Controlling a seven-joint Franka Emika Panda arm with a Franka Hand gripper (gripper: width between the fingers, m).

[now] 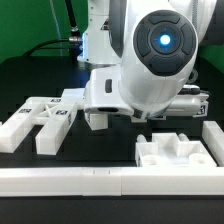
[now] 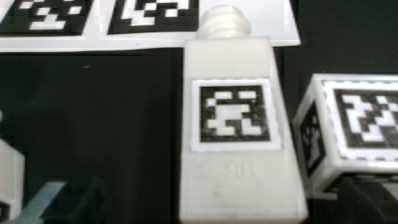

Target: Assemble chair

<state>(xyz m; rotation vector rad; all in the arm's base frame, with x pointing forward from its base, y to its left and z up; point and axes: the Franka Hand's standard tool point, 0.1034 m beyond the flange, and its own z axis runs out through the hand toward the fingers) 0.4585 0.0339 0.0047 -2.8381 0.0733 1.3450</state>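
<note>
Hovering, my gripper [image 2: 206, 198] spread wide over 1 tagged chair leg [image 2: 231, 120]; seat block [image 1: 175, 152] at the exterior view's lower right. Risk: an off-centre descent would knock the neighbouring part [image 2: 365, 125]

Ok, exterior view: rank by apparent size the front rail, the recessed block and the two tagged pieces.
1. front rail, spanning the whole picture.
2. recessed block, though it lies nearer the camera, so this is unsure.
3. tagged pieces: they look alike, so not ranked against each other.
</note>
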